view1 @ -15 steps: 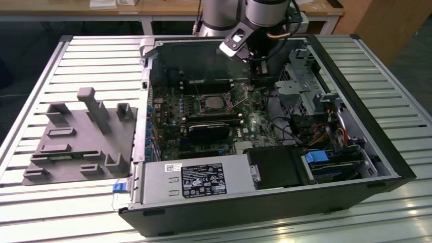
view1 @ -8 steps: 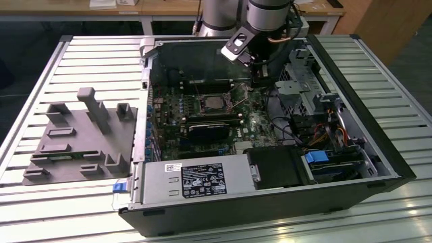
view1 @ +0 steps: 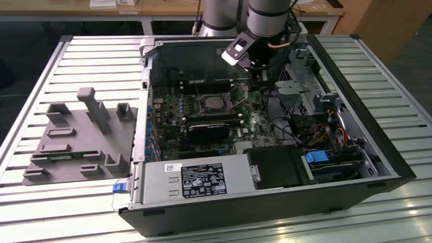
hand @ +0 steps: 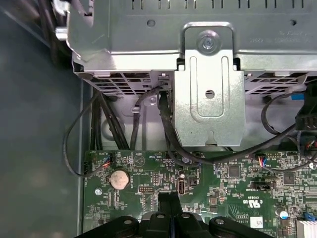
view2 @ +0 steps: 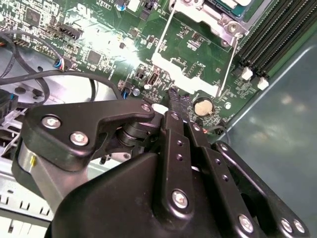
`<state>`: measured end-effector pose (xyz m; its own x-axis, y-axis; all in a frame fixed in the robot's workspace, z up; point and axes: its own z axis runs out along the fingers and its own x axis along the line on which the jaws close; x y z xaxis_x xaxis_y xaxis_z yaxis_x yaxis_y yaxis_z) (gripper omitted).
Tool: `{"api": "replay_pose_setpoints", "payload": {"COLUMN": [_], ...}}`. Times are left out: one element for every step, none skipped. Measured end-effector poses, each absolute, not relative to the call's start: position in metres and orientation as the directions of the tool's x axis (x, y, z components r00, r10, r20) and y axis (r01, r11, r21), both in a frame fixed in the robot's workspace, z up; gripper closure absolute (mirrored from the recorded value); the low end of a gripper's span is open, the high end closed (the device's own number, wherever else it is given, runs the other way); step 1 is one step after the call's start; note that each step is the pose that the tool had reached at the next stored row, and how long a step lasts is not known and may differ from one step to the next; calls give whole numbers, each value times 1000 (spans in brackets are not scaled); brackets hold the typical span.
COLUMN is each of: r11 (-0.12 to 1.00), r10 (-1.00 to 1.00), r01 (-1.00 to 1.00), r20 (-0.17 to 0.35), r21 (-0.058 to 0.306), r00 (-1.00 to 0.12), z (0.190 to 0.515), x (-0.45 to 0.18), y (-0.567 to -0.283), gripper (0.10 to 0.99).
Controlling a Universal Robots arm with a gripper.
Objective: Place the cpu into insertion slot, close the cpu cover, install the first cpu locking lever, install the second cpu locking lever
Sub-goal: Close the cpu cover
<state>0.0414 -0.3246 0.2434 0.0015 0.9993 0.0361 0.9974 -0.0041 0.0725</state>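
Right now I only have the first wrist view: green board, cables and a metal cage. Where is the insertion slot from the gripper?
Observer: In the exterior view the insertion slot lies toward the exterior view's left of the gripper, apart from it.
Operator: Is the cpu in?
Observer: A silver-grey square, seemingly the cpu, fills the slot's centre.
Operator: And the cover?
Observer: In the second wrist view the cpu cover looks laid flat around it.

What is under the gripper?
The green motherboard, with a coin cell beside the gripper. The board spot directly beneath the shut gripper is covered.
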Motion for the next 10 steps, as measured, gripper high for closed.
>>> {"api": "replay_pose_setpoints", "payload": {"r11": [-4, -4, -4, -4, -4, -4, -4, -4, -4, -4], "r10": [999, 999, 999, 999, 999, 999, 999, 999, 999, 999], "r01": [997, 997, 998, 998, 998, 998, 998, 998, 998, 998], "r20": [36, 35, 35, 34, 34, 34, 34, 34, 34, 34], "r21": [72, 71, 70, 70, 69, 69, 69, 69, 69, 69], "r00": [2, 2, 2, 2, 2, 2, 2, 2, 2, 2], "z": [242, 241, 241, 240, 239, 239, 239, 239, 239, 239], "x": [42, 42, 42, 42, 42, 42, 42, 42, 42, 42], "y": [-325, -325, -325, -325, -325, -325, -325, -325, -325, -325], "gripper": [980, 980, 980, 980, 980, 980, 980, 980, 980, 980]}}
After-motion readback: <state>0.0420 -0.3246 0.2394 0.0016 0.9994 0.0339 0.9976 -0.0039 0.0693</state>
